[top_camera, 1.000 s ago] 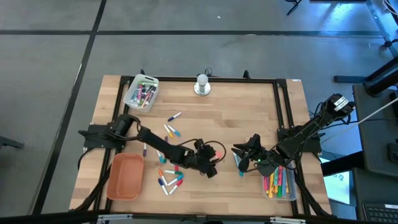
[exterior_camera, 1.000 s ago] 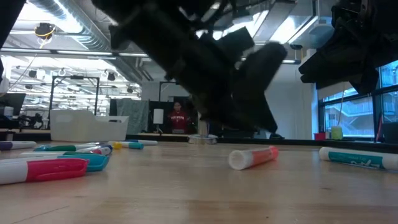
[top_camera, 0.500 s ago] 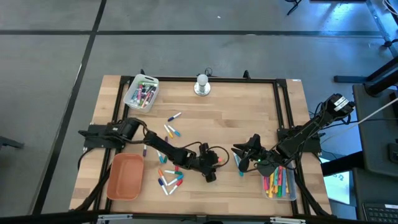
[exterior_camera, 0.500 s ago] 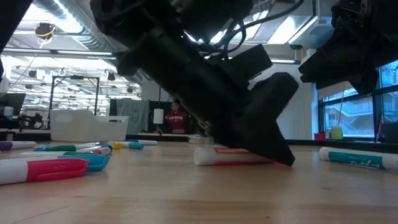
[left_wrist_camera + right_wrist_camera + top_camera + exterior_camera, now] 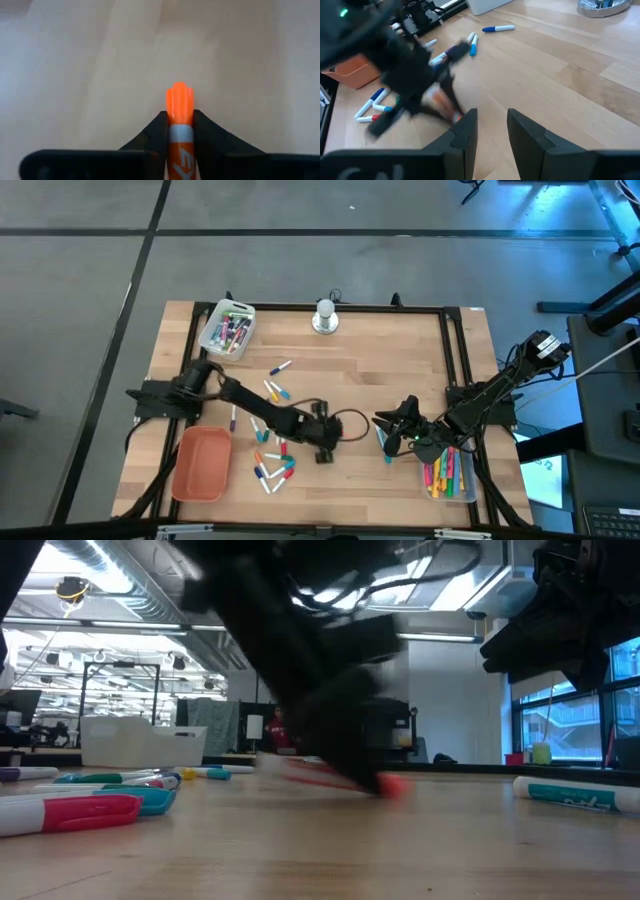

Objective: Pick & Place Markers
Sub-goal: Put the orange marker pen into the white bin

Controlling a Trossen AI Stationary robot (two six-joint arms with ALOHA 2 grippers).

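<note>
My left gripper [image 5: 179, 127] is shut on a marker with a white barrel and an orange cap [image 5: 179, 102]. In the high view it [image 5: 322, 448] sits at the table's middle front, just right of a loose heap of markers [image 5: 272, 465]. More markers [image 5: 275, 390] lie farther back. In the low view this gripper [image 5: 335, 755] is a dark blur, with the marker's orange end [image 5: 392, 785] low by the tabletop. My right gripper [image 5: 492, 132] waits open over the table's right part [image 5: 385, 425], with nothing between its fingers. My left gripper pinches the marker between its two fingers [image 5: 159, 131], on the white barrel just behind the orange cap [image 5: 180, 134]. The marker lies along the fingers, with its cap sticking out past their tips. The fingers slant down toward the table. Blur hides whether the cap end is clear of the wood.
A clear tray of markers [image 5: 228, 328] stands at the far left, an orange tray [image 5: 202, 463] at the near left, and a clear tray of markers [image 5: 450, 475] at the near right. A metal object [image 5: 325, 317] stands at the far edge. A teal marker [image 5: 575, 795] lies right.
My left gripper has come down onto the orange-capped marker, rolled its wrist and shut on it. It then moved toward the table's left. The marker first turned on the table to lie lengthwise under the fingers, and now goes along in the gripper.
</note>
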